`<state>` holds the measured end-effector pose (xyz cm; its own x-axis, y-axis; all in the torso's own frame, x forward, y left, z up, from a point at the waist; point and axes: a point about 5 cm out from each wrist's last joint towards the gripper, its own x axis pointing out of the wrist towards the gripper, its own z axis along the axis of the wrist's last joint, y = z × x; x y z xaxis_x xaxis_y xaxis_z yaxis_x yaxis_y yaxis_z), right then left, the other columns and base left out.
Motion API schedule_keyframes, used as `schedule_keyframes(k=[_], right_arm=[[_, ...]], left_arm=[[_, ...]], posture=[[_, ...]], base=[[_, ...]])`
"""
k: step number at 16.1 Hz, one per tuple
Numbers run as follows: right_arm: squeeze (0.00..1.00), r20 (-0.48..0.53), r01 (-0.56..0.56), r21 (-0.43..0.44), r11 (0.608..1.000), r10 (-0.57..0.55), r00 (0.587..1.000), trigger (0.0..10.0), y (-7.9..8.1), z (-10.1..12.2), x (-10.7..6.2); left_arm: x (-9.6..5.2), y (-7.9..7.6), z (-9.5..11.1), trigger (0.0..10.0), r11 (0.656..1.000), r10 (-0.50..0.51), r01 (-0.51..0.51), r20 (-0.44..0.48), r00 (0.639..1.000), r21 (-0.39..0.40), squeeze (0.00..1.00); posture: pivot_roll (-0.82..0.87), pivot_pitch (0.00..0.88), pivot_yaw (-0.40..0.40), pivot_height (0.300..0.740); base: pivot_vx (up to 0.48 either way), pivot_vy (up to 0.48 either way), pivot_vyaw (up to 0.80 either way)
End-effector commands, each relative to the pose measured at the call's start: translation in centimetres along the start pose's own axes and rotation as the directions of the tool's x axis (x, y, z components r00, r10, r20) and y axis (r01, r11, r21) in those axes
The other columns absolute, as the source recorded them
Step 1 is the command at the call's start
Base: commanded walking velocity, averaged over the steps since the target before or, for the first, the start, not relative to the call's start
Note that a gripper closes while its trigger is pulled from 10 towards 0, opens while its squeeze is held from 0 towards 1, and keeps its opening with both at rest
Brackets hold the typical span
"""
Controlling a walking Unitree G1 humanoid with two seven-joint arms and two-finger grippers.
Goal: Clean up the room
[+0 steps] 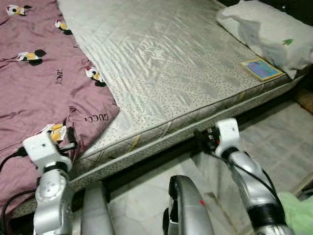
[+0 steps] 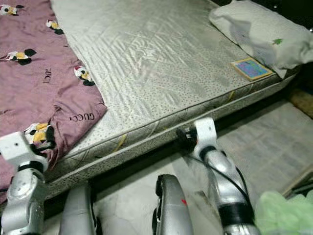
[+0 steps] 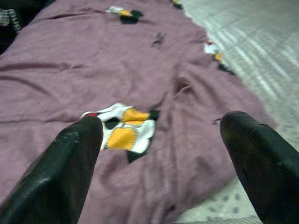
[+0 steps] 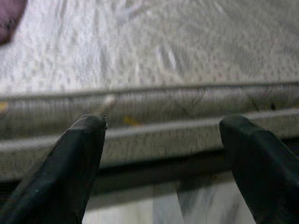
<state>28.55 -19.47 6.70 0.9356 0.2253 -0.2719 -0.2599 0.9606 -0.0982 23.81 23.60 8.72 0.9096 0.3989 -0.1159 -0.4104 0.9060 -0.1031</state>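
Progress: mauve printed sheet (image 1: pixel 34 83) is spread over the left part of the mattress, the rest bare | left tool (image 3: pixel 161 163), right tool (image 4: pixel 161 158): both released, empty.

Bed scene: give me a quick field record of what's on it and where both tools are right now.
surface: bare mattress, quilted, light grey
cover: mauve sheet with cartoon prints, spread over the robot's left part of the mattress, its corner near the front edge
pillow: pillow at the far right corner
small item: flat colourful card on the mattress just in front of the pillow
left tool: left tool open, over the mauve sheet
right tool: right tool open, facing the mattress's side edge, holding nothing
floor: pale tiles beside the bed
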Motion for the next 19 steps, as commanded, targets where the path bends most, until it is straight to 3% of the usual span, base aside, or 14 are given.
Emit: schedule_keyframes(k=[1, 3, 8, 11, 14, 15, 16, 18, 19], right_arm=[[0.0, 0.003, 0.023, -0.028, 0.999, -0.023, 1.0, 10.0, -1.3, 0.3, -1.0], [0.0, -0.03, 0.049, -0.055, 0.997, -0.051, 0.998, 10.0, -2.7, -0.4, -3.1], [0.0, -0.075, 0.051, -0.06, 0.997, -0.055, 0.996, 10.0, -3.1, -0.8, -7.6], [0.0, -0.097, 0.056, -0.054, 0.997, -0.061, 0.993, 10.0, -2.8, -0.7, -9.1], [0.0, -0.109, 0.055, -0.034, 0.998, -0.059, 0.992, 10.0, -2.5, -0.3, -9.5], [0.0, -0.091, 0.018, 0.015, 1.0, -0.017, 0.996, 10.0, -2.1, 0.2, -9.6], [0.0, -0.047, -0.104, 0.095, 0.99, 0.109, 0.993, 10.0, -0.9, 1.1, -9.7], [0.0, -0.039, -0.171, 0.139, 0.976, 0.178, 0.983, 10.0, -0.3, 1.6, -9.8], [0.0, -0.028, -0.2, 0.162, 0.966, 0.207, 0.978, 10.0, 0.0, 2.0, -9.5]], left_arm=[[0.7, 0.2, -0.1, 10.0, 1.0, 0.018, -0.018, -0.016, 1.0, -0.013, 0.0], [2.2, 0.3, -0.1, 10.0, 0.999, 0.035, -0.036, -0.031, 0.999, -0.036, 0.0], [5.1, -1.4, -0.7, 10.0, 0.999, -0.018, 0.014, -0.116, 0.993, -0.04, 0.0], [6.4, -2.5, -2.0, 10.0, 0.998, -0.055, 0.056, -0.226, 0.973, 0.0, 0.0], [7.3, -4.6, -3.1, 10.0, 0.989, -0.133, 0.145, -0.318, 0.939, 0.014, 0.0], [7.4, -5.7, -3.3, 10.0, 0.981, -0.174, 0.194, -0.338, 0.925, 0.025, 0.0], [7.1, -7.6, -3.6, 10.0, 0.953, -0.257, 0.298, -0.353, 0.899, 0.064, 0.0], [6.9, -8.8, -3.8, 10.0, 0.924, -0.314, 0.37, -0.362, 0.878, 0.095, 0.0], [6.3, -10.4, -4.2, 10.0, 0.878, -0.385, 0.459, -0.37, 0.846, 0.137, 0.0]], posture=[[-0.1, 0.173, -0.093, 0.576], [-0.14, 0.205, -0.096, 0.576], [-0.22, 0.273, -0.096, 0.576], [-0.25, 0.315, -0.086, 0.576], [-0.27, 0.319, -0.075, 0.576], [-0.27, 0.318, -0.071, 0.576], [-0.28, 0.315, -0.06, 0.576], [-0.29, 0.311, -0.053, 0.576], [-0.28, 0.302, -0.042, 0.576]], base=[[0.0, 0.0, 0.0], [0.0, 0.0, 0.0], [0.0, 0.0, 0.0], [0.0, 0.0, 0.0], [0.0, 0.0, 0.0], [0.0, 0.0, 0.0], [0.0, 0.0, 0.0], [0.0, 0.0, 0.0], [0.0, 0.0, 0.0]])
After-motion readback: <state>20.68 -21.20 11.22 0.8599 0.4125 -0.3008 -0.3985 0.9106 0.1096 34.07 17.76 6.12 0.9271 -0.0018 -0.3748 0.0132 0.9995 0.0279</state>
